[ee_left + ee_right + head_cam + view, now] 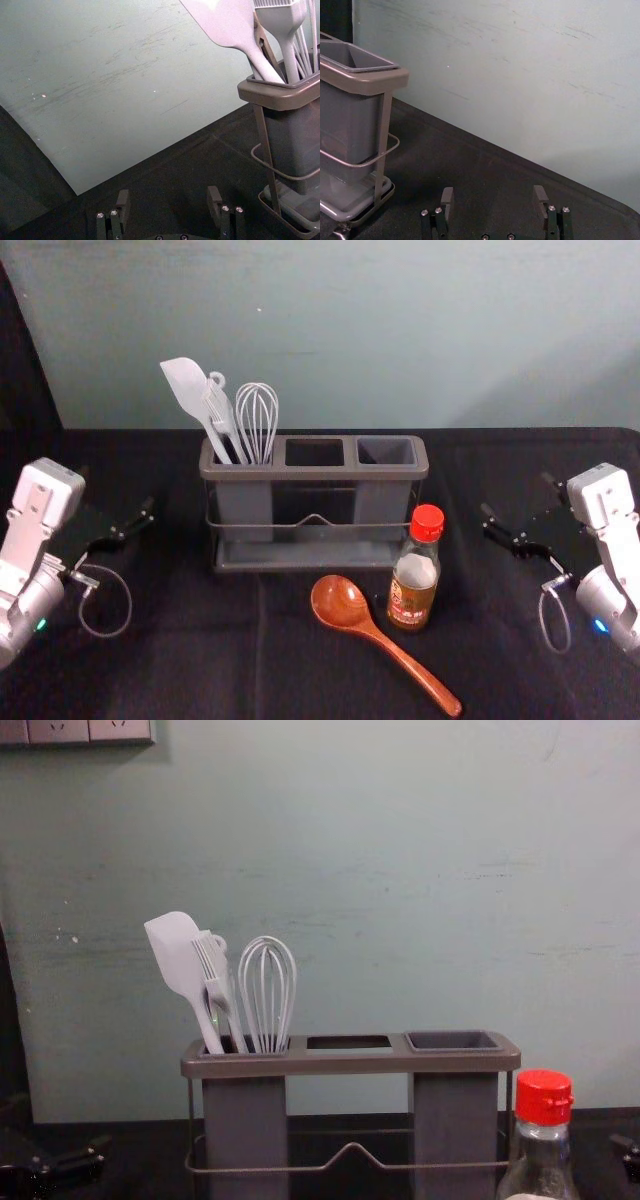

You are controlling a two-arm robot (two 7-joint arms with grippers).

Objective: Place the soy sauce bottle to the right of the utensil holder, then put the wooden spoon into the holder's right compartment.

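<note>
Head view: my left gripper (pixel 117 492), left edge, and right gripper (pixel 518 496), right edge, gape wide, empty; wooden spoon (pixel 341 602) lower centre. Chest view adds sockets (pixel 59 730), upper left.

One utensil holder (pixel 314 475), with three openings (pixel 314 452) and two grey cups (pixel 245 502). One soy sauce bottle (pixel 414 585), one wooden spoon (pixel 340 602). Upright together: one spatula (pixel 185 382), one brush (pixel 286 22), one whisk (pixel 257 418); anything behind, too hidden to count. Three wall plates (pixel 58 730).
</note>
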